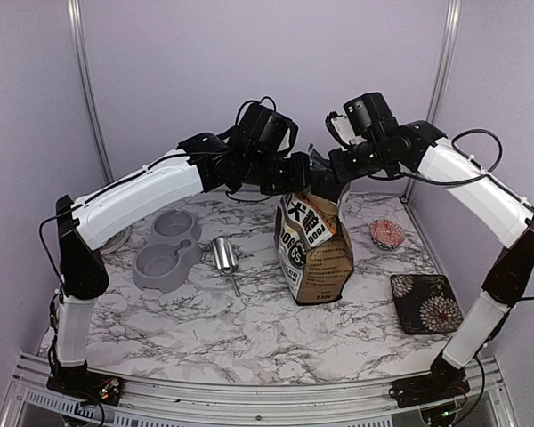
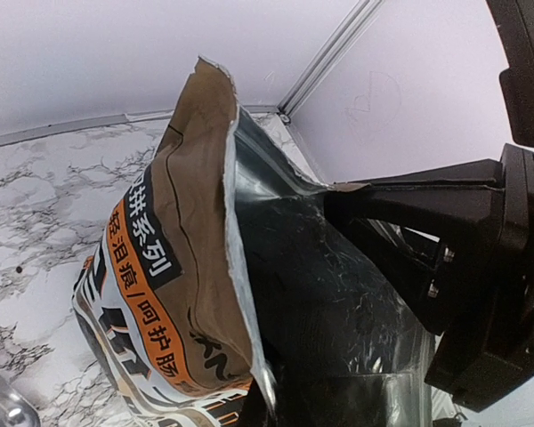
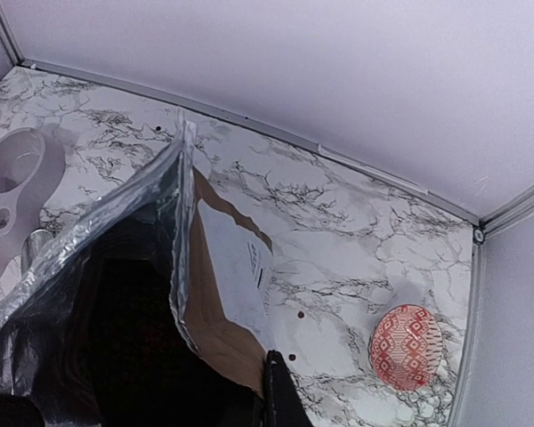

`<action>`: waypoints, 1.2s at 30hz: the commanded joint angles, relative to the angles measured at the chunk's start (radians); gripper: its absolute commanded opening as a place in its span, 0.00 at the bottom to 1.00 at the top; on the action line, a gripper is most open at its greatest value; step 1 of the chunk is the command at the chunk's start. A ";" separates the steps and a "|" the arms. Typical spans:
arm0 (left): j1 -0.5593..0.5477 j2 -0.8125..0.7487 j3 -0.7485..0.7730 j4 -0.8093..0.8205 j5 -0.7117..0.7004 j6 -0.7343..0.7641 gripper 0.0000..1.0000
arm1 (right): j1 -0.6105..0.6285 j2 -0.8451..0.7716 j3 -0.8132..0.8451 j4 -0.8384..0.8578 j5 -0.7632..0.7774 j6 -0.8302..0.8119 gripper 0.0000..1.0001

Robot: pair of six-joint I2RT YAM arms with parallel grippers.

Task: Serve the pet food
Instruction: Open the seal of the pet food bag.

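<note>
So the dog-food bag [image 1: 313, 253] was stood upright around the middle of the marble table [image 1: 249, 338], with its torn mouth pinched from both sides. The left gripper [image 1: 295, 174] was clamped shut on the rim at the 9 o'clock side, and the right gripper [image 1: 336, 169] was clamped shut on it at 3 o'clock. The pet food itself couldn't be made out; only a dark foil interior was shown in the wrist views, so it was presumably down inside the bag. A few risks could be guessed from that. The thin torn rim could be ripped further if it got pulled apart too hard, or it could be slipped out of one pinch and the bag would be left flopping. If it were tipped with the mouth that wide, pellets could be dumped past the grey double feeder [image 1: 166, 249] at the bag's 9 o'clock, or onto the metal scoop [image 1: 223, 255] lying between them. The red-patterned bowl [image 1: 386, 235] at 2 o'clock could be clipped by the right arm too.
</note>
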 commanded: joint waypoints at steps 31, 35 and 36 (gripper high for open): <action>0.128 -0.437 -0.719 0.139 -0.017 -0.014 0.00 | 0.221 0.059 0.087 0.211 0.133 -0.064 0.00; 0.150 -0.454 -0.700 0.044 -0.055 0.023 0.00 | 0.231 0.126 0.150 0.193 0.157 -0.080 0.00; 0.153 -0.460 -0.702 0.038 -0.061 0.029 0.00 | 0.232 0.131 0.153 0.200 0.156 -0.086 0.00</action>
